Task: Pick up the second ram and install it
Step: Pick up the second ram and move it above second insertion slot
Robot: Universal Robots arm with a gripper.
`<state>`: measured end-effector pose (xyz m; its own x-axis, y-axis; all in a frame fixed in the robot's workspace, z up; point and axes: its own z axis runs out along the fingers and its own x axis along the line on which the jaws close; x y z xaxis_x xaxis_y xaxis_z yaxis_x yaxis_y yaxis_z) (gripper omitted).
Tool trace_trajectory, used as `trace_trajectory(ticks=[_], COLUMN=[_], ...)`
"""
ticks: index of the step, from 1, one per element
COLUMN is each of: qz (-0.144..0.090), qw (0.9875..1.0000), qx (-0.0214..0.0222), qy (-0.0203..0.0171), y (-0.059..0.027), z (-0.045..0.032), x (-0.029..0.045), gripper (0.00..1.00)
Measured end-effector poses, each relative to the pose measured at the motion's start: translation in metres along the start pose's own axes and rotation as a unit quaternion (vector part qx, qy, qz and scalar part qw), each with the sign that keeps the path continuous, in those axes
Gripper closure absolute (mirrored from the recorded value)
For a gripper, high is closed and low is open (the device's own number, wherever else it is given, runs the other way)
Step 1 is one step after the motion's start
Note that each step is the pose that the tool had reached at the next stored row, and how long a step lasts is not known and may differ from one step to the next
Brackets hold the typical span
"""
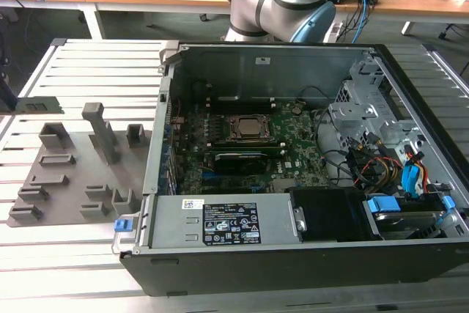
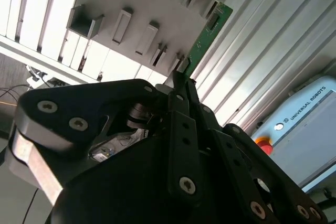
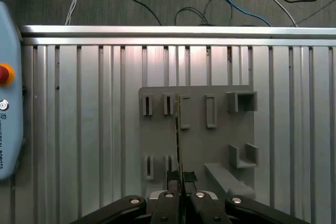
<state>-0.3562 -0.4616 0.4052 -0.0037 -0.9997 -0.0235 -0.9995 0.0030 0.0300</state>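
The gripper point(image 3: 180, 179), clamped on one end of the second ram point(image 2: 206, 38), holds the stick edge-on over the grey fixture plate point(image 3: 220, 140), probably leaving its long edge free for a motherboard point(image 1: 300, 144) slot.

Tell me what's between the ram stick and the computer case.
In the exterior view, the grey fixture plate lies on the table between the ram stick and the computer case.

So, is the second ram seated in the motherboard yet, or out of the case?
Out. The claw is shut on the second ram over the grey fixture plate, outside the computer case.
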Motion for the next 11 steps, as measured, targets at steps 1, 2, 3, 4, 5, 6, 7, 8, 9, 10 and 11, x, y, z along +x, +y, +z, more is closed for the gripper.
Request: trace_trajectory(ticks=[1, 2, 3, 4, 5, 6, 7, 8, 9, 10, 11], qz=[0.000, 0.000, 0.000, 0.000, 0.000, 0.000, 0.000, 0.000, 0.000, 0.000, 0.000], qw=[1.0000, 1.0000, 1.0000, 1.0000, 1.0000, 1.0000, 1.0000, 0.9999, 0.9999, 0.9999, 0.9999], qx=[0.0000, 0.0000, 0.0000, 0.0000, 0.0000, 0.0000, 0.0000, -0.0001, -0.0001, 0.0000, -0.0001], qy=[0.0000, 0.0000, 0.0000, -0.0001, 0.0000, 0.0000, -0.0034, -0.0148, -0.0150, -0.0152, -0.0152], y=[0.0001, 0.0001, 0.0001, 0.0002, 0.0003, 0.0003, 0.0002, 0.0004, 0.0003, 0.0004, 0.0004], z=[-0.0024, -0.0058, -0.0086, -0.0126, -0.0162, -0.0189, -0.0196, -0.0196, -0.0196, -0.0195, -0.0196], x=[0.0000, -0.0001, -0.0002, -0.0003, -0.0004, -0.0005, -0.0004, -0.0005, -0.0006, -0.0006, -0.0005], gripper=[0.86, 0.86, 0.86, 0.86, 0.86, 0.86, 0.86, 0.86, 0.86, 0.86, 0.86])
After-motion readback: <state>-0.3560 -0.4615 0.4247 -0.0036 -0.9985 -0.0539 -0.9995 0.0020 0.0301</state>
